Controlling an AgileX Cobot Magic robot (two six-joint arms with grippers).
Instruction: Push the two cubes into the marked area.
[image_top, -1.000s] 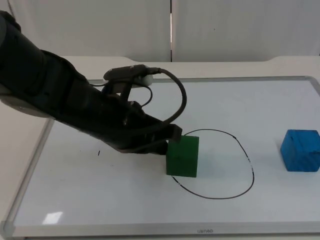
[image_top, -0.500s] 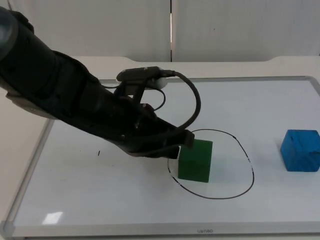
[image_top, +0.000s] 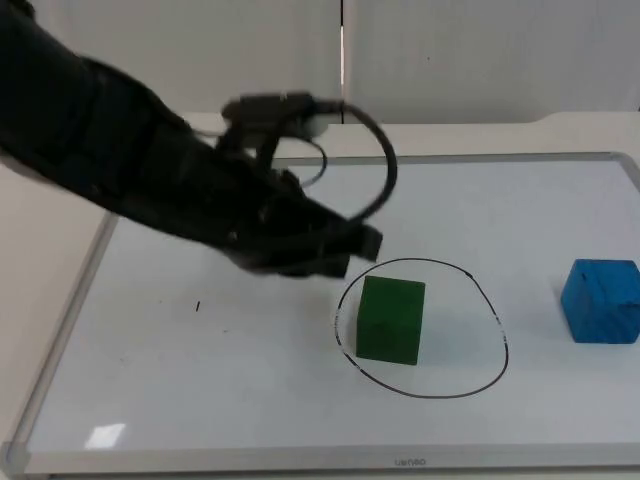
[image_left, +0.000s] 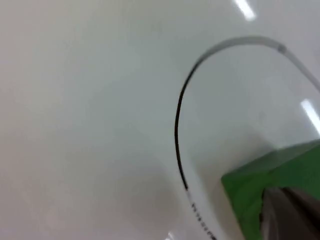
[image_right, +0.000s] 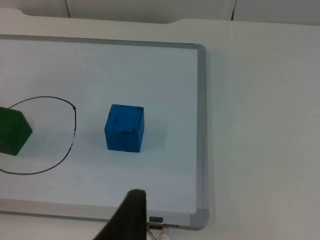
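Note:
The green cube (image_top: 390, 318) stands on the whiteboard inside the left part of the black drawn circle (image_top: 496, 322). My left gripper (image_top: 356, 248) hovers just up and left of the cube, apart from it. The left wrist view looks past a blurred fingertip (image_left: 290, 215) onto the green cube (image_left: 272, 170) and the circle line (image_left: 177, 135). The blue cube (image_top: 600, 300) sits outside the circle near the board's right edge. The right wrist view looks down from off the board on the blue cube (image_right: 125, 128), the green cube (image_right: 12, 131) and a black fingertip (image_right: 131, 210); the right arm waits.
The whiteboard's metal frame (image_top: 60, 330) runs around the working area, with the bare table beyond it. A small dark mark (image_top: 197, 306) lies on the board to the left. Open board lies between the circle and the blue cube.
The left gripper pushed the green cube to the right into the circle, then drew back up and away from it. The blue cube has not moved.

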